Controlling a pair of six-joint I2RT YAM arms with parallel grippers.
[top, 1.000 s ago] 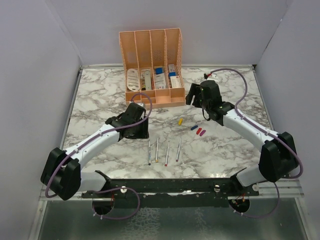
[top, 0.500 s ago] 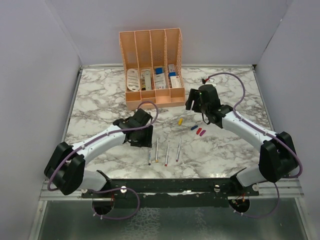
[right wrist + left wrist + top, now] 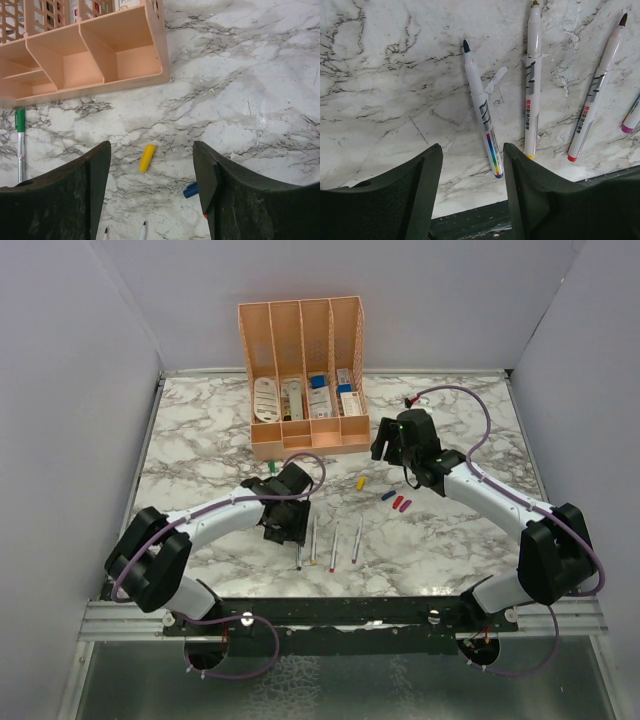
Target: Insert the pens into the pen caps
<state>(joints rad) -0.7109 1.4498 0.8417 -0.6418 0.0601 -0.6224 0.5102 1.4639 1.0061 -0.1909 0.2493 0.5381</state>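
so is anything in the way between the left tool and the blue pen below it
Nothing visible. The left tool is open above the marble table, and the blue pen lies in line with its opening with nothing over it. The nearest neighbour, the yellow pen, lies off to one side, not touching it.

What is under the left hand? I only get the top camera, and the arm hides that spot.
Observer: The left wrist camera shows the left hand open, its fingers either side of the blue-tipped pen.
Operator: What colours are the pens beside it? They look alike from above.
Observer: Next comes the yellow-ended pen, then the red-ended pen.
Operator: Is the right hand holding anything?
Observer: No. The right wrist camera shows the right hand open and empty, with the yellow cap lying between its fingers.
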